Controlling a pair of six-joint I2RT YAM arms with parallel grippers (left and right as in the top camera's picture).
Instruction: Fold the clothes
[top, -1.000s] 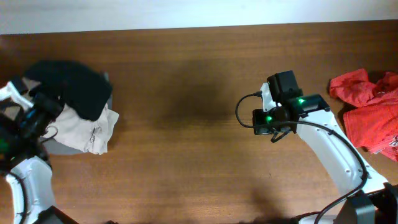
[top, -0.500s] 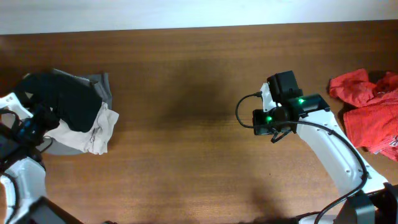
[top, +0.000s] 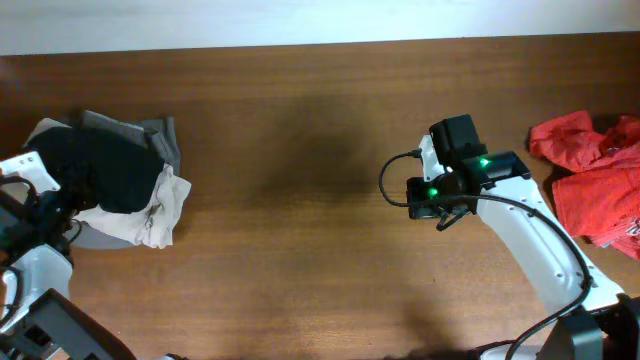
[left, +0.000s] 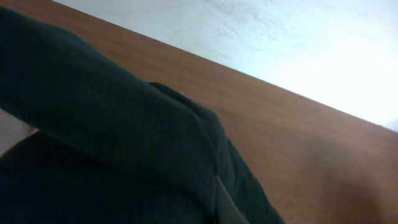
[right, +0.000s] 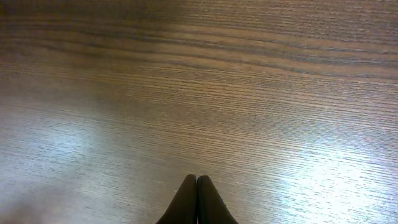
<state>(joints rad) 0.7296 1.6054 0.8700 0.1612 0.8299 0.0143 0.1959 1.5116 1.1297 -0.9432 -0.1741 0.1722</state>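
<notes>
**A:** So, how far along is the folding?

**B:** Barely begun, I'd say. The black T-shirt sits bunched at the left end of the table, heaped on a beige garment and a grey garment, with no neat fold in it. Spreading and folding are all still to do

**A:** And the pincers?

**B:** The left gripper is at the shirt's left edge, and I judge it pinched on the cloth. The right gripper is closed on nothing over bare wood, well apart from the red garment on the right

**A:** What do the wrist views add?

**B:** The left one shows dark fabric close up and some of the table beyond, with its fingers hidden. The right one shows the tips pressed together, which the overhead view cannot settle
</notes>
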